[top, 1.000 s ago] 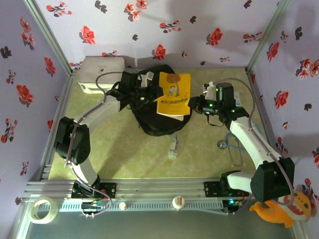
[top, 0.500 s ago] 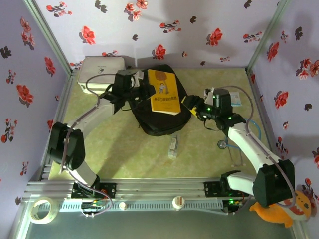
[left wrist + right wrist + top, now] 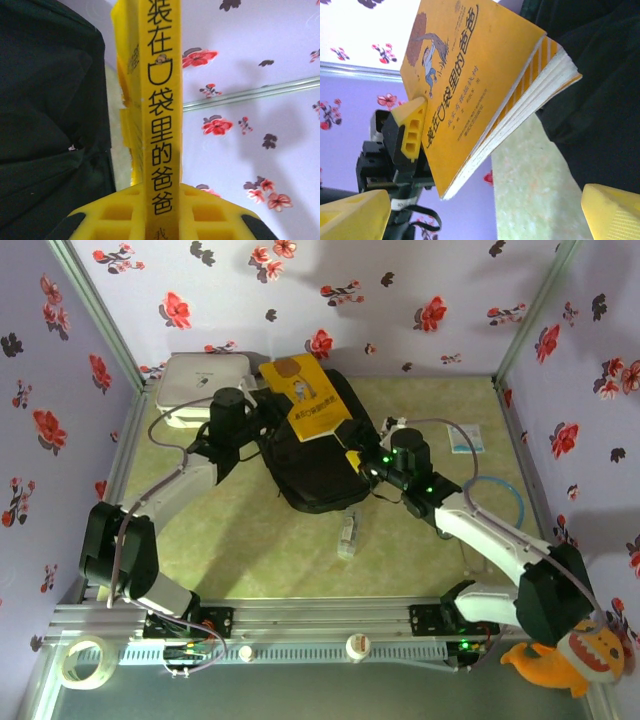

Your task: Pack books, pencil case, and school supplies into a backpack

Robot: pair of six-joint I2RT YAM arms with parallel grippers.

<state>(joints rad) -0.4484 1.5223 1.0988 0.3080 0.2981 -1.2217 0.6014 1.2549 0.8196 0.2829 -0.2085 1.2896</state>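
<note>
The black fabric backpack is lying slumped on the tabletop, and its mouth is hard to make out. The yellow paperback with a cartoon figure is hanging tilted over the backpack's far edge, its spine pinched in the left claw.

A: What lies near the left gripper?
B: A white rounded plastic box sits just to its left, against the purple floral wall.
A: And around the right gripper?
B: A small clear wrapped packet lies near it, toward the arm bases. A pale blue tubing loop and a small white-blue packet lie farther right.
</note>
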